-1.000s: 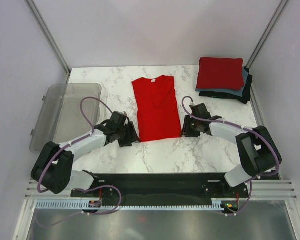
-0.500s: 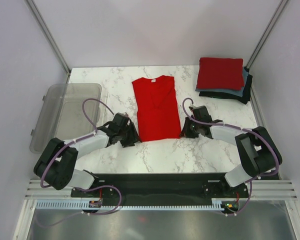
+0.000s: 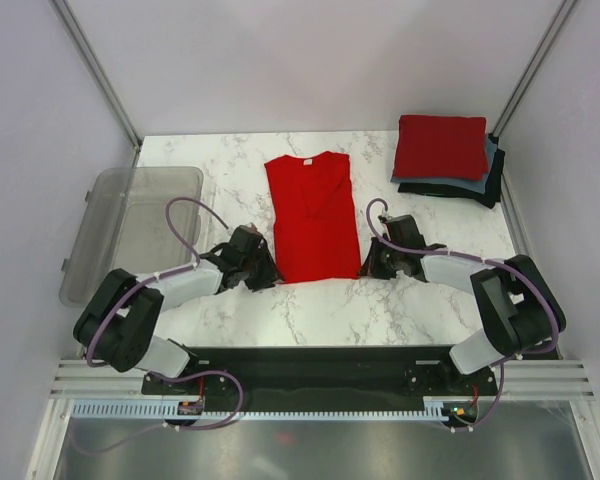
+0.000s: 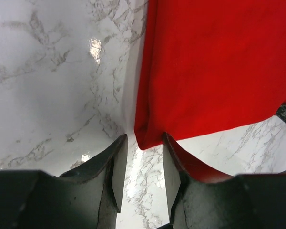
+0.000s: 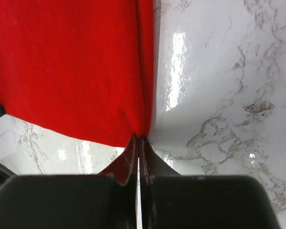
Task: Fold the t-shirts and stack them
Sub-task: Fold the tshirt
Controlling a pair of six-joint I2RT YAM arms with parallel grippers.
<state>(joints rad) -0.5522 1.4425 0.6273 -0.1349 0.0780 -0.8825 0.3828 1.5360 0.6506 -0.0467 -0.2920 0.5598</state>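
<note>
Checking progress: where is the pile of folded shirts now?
In the top view the pile sits at the far right corner of the table, beyond the right gripper and right of the flat red tee.

White marble table (image 3: 310, 300). Flat at ctr: red tee (image 3: 313, 215), neck toward frame top. Upper right: stack of tees (image 3: 445, 160), black lowest. Left edge: clear bin (image 3: 130, 230), maybe partly off tabletop.

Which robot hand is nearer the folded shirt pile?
Right. The right gripper is on the pile's side of the flat red shirt; the left gripper is across it.
</note>
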